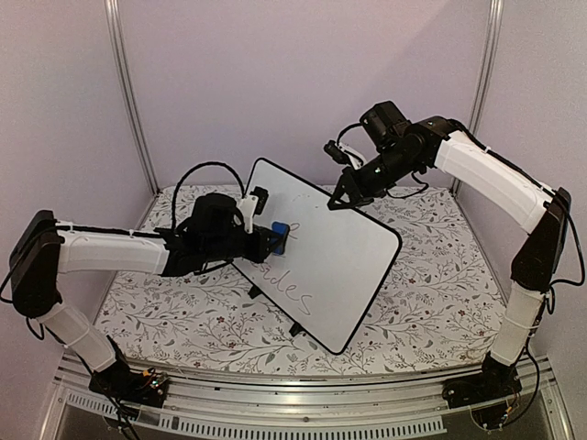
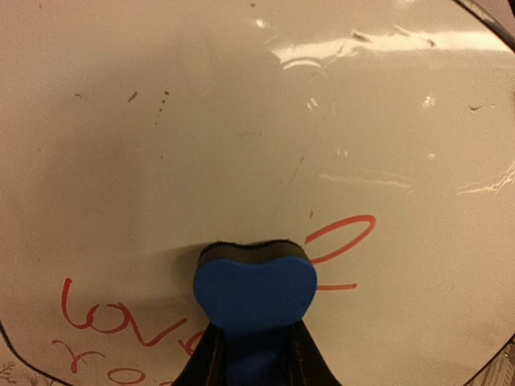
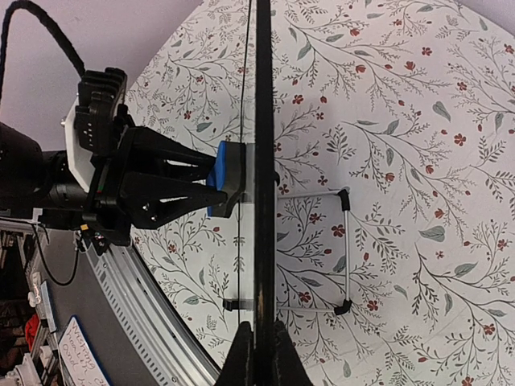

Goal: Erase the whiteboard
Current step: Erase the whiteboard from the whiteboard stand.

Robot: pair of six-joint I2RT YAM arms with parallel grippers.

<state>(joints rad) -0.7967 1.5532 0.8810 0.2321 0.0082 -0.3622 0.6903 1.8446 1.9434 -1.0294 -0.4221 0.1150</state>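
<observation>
Whiteboard (image 1: 335, 266) is standing propped on the bench (image 1: 440, 275), leaning back on a wire stand (image 3: 346, 249), w/ small black feet (image 1: 295, 328) along its low edge. Its long axis is running from far-left to near-right, and the writing face is pointing left & near, toward the left arm (image 1: 110, 252). In the right wrist view the board (image 3: 263, 161) is showing edge-on, w/ floral bench cloth (image 3: 402, 121) spreading wide behind it on the right.

Left jaws are clamping a blue eraser (image 1: 280, 236) from both sides, pressing its dark pad flat against the board face (image 2: 241, 121) approx. mid-height, toward the left end. Handwriting (image 2: 121, 322) is sitting low and left of the eraser (image 2: 254, 289), w/ a red loop touching its right side; above it the face is carrying only faint specks & glare, out to the rounded corners.

Right jaws, reaching in from the right arm (image 1: 495, 174), are pinching the board's far upper edge, one finger on each face.
</observation>
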